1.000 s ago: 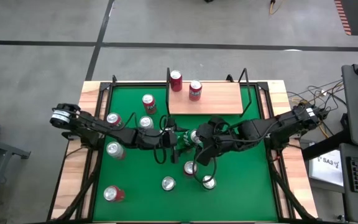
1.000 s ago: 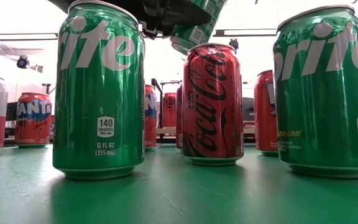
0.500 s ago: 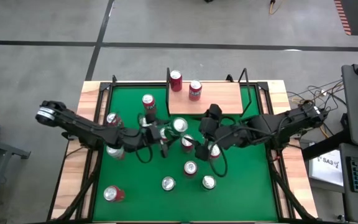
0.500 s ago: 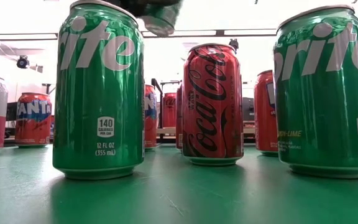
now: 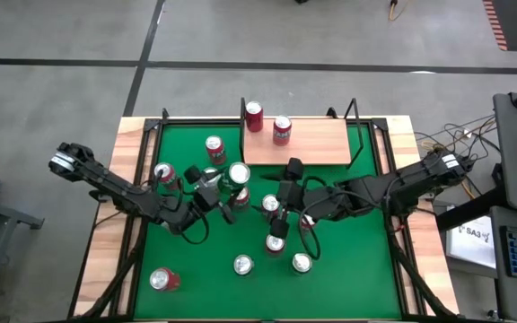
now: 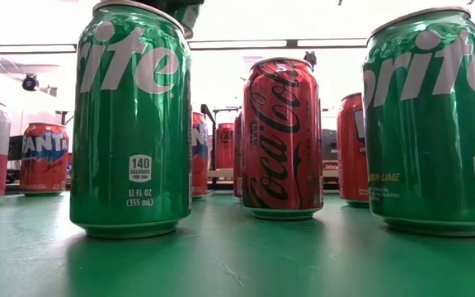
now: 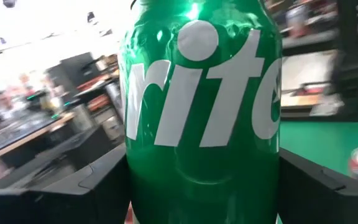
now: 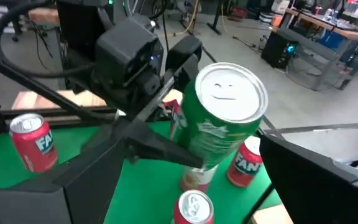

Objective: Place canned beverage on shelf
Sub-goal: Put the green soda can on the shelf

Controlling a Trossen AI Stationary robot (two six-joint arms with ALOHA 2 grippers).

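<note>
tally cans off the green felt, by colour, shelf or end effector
Red metal drink cans, standing on the light tan wooden shelf: 2
Green Sprite can, held in the left end effector: 1
Total: 3

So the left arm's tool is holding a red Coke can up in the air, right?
Not quite. The left tool is holding a can up in the air, but it is a green Sprite can, not a red Coke. The left wrist view shows the green can with white lettering between that arm's fingers, and the right wrist view shows it lifted.
</note>
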